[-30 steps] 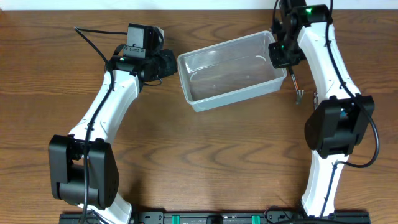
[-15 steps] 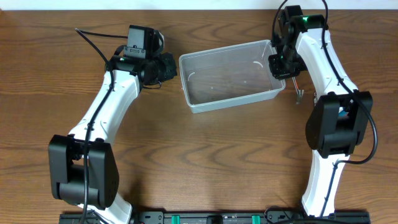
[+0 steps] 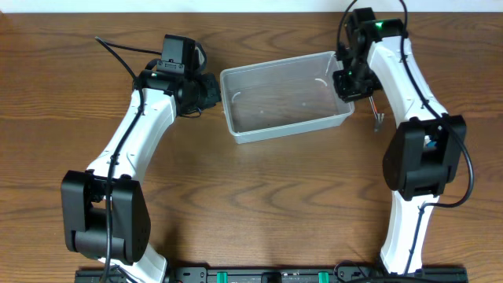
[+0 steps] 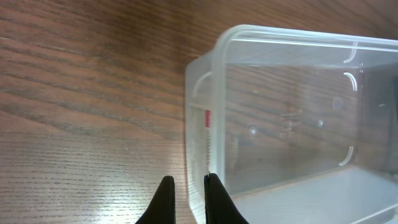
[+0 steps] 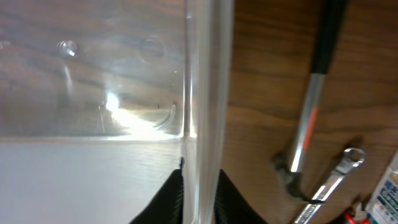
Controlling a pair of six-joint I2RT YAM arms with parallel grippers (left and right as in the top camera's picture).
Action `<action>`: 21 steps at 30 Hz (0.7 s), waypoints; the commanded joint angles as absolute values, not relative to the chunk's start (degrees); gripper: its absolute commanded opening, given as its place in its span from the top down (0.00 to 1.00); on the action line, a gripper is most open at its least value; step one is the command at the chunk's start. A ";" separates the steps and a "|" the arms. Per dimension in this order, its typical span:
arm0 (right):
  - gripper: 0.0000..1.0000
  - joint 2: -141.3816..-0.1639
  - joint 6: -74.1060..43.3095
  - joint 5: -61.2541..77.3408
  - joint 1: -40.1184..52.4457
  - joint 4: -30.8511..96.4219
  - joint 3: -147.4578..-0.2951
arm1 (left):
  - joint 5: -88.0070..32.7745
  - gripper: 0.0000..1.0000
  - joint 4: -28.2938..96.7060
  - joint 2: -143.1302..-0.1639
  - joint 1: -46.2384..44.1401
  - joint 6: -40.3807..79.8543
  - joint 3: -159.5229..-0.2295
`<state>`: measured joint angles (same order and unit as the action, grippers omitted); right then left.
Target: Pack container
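Out on the wooden counter [image 3: 259, 181], toward its far edge and lying slightly askew: the container [image 3: 283, 98], clear plastic, rounded at the corners, rimmed all round. Gripped at neither short end.

At the right-hand end, straddled by the right end effector [image 5: 200, 177] with fingers [image 5: 171, 202] opening, one inside the wall and one outside, the thin plastic between them. Reaching in from above and behind, wrist bent over the rim.

At the left-hand end, the left end effector [image 4: 186, 183]: narrowed down to a slim gap, fingertips [image 4: 163, 202] just outside the rim of the left wall, closed on nothing as far as the wrist view shows. Arm stretched low across the counter to get there.

Just beyond the right wall, lying on the wood beside the container, a hammer [image 5: 308, 124] with a black grip and a metal shaft, and close by its head a steel spanner [image 5: 336, 180].
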<state>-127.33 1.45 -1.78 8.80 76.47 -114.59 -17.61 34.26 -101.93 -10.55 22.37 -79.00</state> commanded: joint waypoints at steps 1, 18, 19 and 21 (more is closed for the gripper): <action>0.75 -126.32 0.16 -0.36 10.55 77.25 -114.26 | -16.36 0.93 33.98 -102.76 -10.44 21.43 -80.49; 0.29 -126.32 1.41 -0.38 11.60 72.03 -114.26 | -15.81 0.93 31.83 -102.91 -10.44 15.92 -80.49; 0.28 -126.32 1.80 -0.38 11.60 70.83 -114.26 | -15.81 0.93 31.83 -102.91 -10.44 15.20 -80.49; 0.26 -126.32 2.90 -0.38 11.64 68.38 -114.26 | -15.81 0.93 31.77 -102.91 -10.39 14.13 -80.49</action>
